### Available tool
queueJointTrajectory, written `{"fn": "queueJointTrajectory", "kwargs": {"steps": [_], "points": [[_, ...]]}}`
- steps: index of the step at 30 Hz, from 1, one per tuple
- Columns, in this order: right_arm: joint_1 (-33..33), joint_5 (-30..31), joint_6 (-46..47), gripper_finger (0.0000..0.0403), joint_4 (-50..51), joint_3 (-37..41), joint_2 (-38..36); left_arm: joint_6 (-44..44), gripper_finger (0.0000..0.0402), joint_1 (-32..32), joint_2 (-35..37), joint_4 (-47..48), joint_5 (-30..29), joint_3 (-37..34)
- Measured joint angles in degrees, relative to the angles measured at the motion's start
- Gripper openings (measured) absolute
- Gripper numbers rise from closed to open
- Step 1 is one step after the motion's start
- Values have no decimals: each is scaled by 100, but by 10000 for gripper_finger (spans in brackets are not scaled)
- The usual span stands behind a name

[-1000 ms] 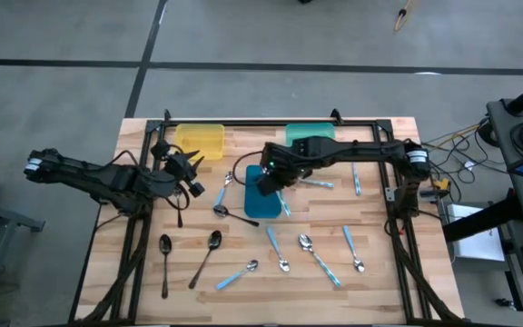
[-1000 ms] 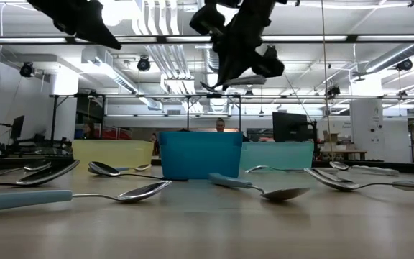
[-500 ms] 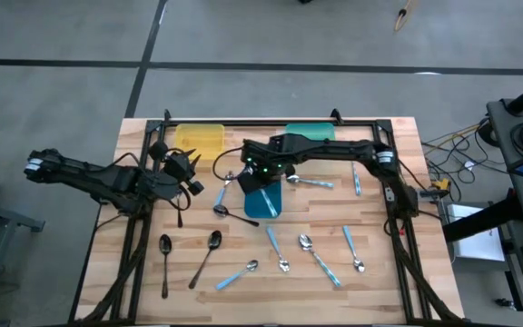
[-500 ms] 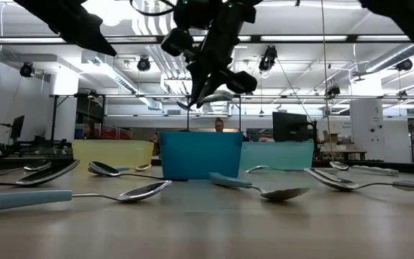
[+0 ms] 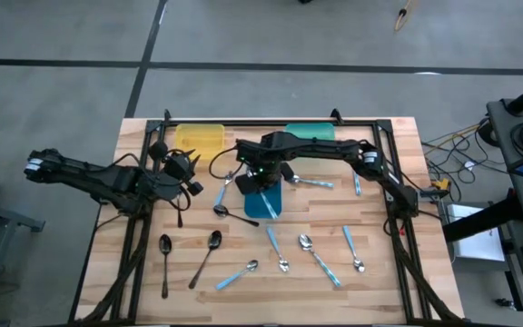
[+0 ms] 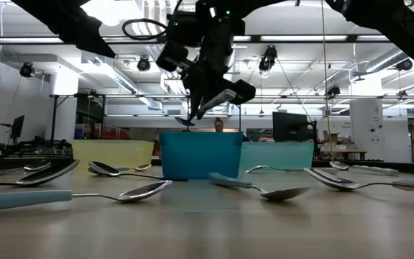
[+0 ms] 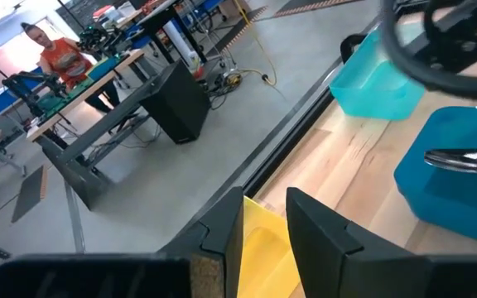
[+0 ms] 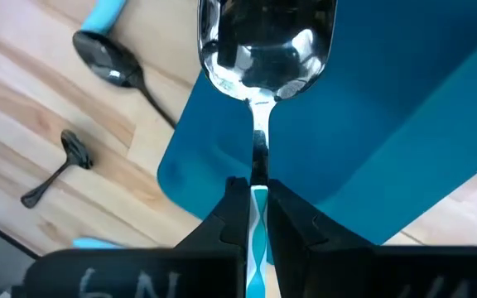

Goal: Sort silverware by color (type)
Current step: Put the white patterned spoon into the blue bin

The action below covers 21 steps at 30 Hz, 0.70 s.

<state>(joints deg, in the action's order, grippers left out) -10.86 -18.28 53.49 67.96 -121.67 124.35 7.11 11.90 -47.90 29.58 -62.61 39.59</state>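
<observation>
Nearest the front edge of the pale wooden slatted table (image 5: pixel 379 282), two all-black metal spoons (image 5: pixel 164 263) lie side by side at the left. To their right lie four shiny silver spoons with light blue handles (image 5: pixel 320 263), scattered apart. Farther in, a third black spoon (image 5: pixel 236 216) lies against the near left corner of the deep blue plastic tray (image 5: pixel 254 209) at the table's middle.

Above that tray hangs the right gripper (image 8: pixel 257 194). Its two dark fingers are clamped on the blue-and-white patterned handle of one more silver spoon (image 8: pixel 263 41), whose bowl hangs over the tray's inside.

Three more blue-handled spoons lie around the tray: one on its left, two on its right.

The left gripper (image 7: pixel 267 211) waits in the air to the tray's left, fingers narrowly parted with nothing between them.

Along the far edge sit one yellow plastic tray (image 5: pixel 200 138) and one teal plastic tray (image 5: pixel 311 132). Markings on the right wrist housing are too blurred to read.

Beyond the table, a person in an orange top (image 7: pixel 56 54) stands at a workbench.
</observation>
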Motion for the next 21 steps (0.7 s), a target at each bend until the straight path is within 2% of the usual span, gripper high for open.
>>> {"fn": "queueJointTrajectory", "kwargs": {"steps": [11,21], "points": [[-215,-172,70,16,83,1,7,2,76,0,0,27,-2,0],[-220,-72,37,16,11,35,7,5,76,0,0,27,-142,0]]}}
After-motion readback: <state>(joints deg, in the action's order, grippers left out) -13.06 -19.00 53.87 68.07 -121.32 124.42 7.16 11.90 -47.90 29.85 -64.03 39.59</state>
